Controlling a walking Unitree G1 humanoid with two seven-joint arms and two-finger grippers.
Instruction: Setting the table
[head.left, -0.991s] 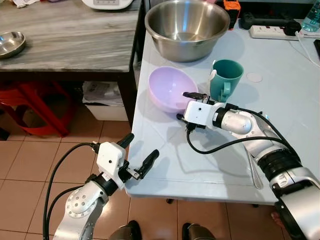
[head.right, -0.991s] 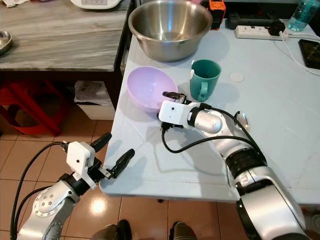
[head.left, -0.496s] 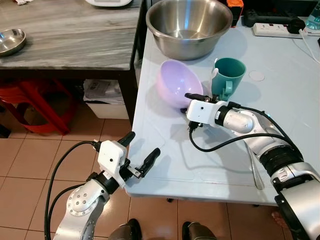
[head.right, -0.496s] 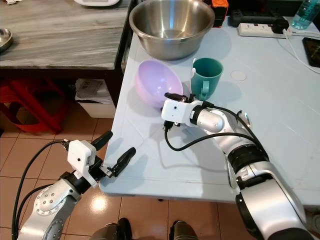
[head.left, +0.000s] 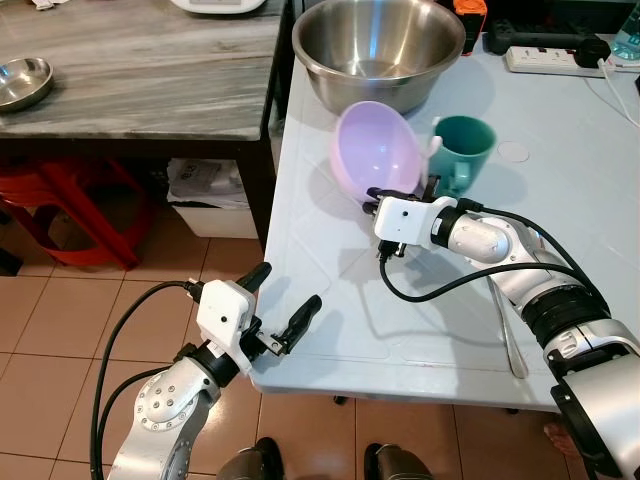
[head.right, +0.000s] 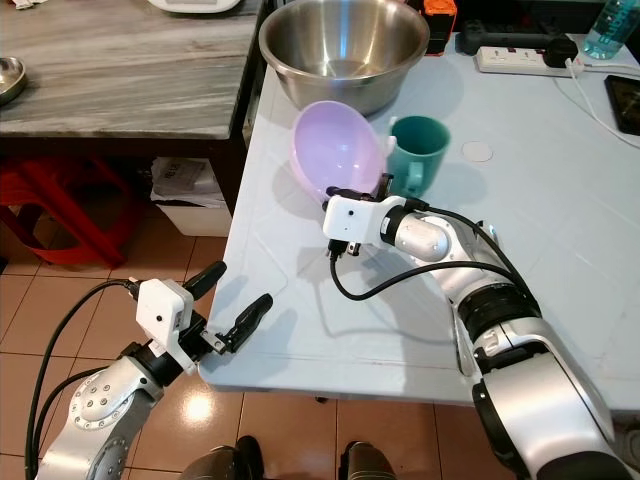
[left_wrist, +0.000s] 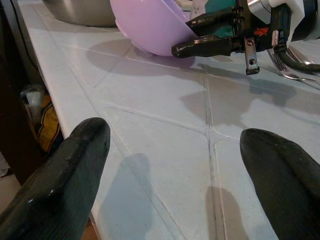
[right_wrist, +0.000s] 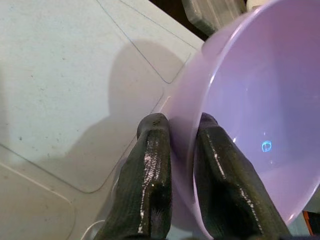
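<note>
The pale lilac plastic bowl (head.left: 378, 150), tilted steeply on edge at upper centre of the head views, stands on the light grey table (head.left: 330, 300) just in front of the large steel mixing bowl (head.left: 378, 50) and beside the teal mug (head.left: 462, 150). Its rim is pinched between the closed fingers of the right gripper (right_wrist: 181, 145), one finger inside the wall and one outside. The lift is best done slowly and level, clear of the mug, since a one-sided rim grip may let the bowl swing. The left gripper (head.left: 283, 308) hovers spread open and empty at the table's near edge, lower left.

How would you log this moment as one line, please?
right gripper: shut on purple bowl rim, bowl tilted up | left gripper: open at table edge | teal mug: beside bowl
</note>
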